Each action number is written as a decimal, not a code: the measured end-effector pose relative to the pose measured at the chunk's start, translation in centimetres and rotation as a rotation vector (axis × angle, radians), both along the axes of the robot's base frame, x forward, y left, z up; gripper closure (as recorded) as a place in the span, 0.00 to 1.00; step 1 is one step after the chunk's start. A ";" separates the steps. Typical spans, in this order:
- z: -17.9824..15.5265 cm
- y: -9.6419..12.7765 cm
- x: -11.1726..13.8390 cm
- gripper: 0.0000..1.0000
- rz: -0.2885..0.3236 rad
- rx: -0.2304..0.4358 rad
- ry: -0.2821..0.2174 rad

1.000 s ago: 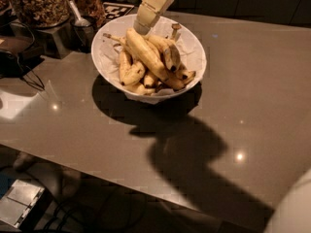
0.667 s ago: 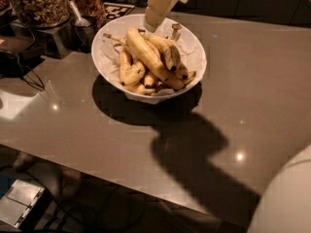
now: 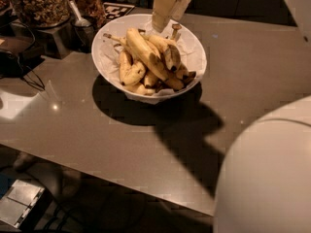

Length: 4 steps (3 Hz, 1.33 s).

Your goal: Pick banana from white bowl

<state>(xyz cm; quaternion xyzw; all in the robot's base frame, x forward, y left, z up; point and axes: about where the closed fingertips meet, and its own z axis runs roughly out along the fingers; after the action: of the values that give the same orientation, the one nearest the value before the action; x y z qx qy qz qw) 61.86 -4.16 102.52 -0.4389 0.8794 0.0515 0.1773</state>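
The white bowl (image 3: 194,57) with crumpled paper lining stands on the grey table and holds several bananas. The banana (image 3: 166,51), curved, with brown blotches and a black tip, lies on top right of the pile beside a longer, cleaner yellow banana (image 3: 146,52). Short stubby bananas (image 3: 130,71) lie at the left of the pile. My gripper (image 3: 164,21), cream-coloured, hangs down from the top edge over the bowl's far rim, just above and behind the bananas. It holds nothing that I can see.
Clear jars of nuts (image 3: 41,4) and a metal scoop (image 3: 80,18) stand at the back left, next to the bowl. A dark cable (image 3: 24,76) lies at the left. A rounded white part of my body (image 3: 267,174) fills the lower right. The table's front edge (image 3: 121,178) runs diagonally.
The gripper has shifted slightly to the right above the bowl's far rim. The white body part at the lower right has come much further into view. The bananas have not moved.
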 end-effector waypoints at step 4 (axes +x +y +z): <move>-3.5 -1.1 2.9 0.36 -0.073 0.038 0.093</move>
<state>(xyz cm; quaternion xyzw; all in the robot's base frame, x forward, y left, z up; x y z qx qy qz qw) 64.77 -5.28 98.99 -0.4001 0.9010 0.0820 0.1462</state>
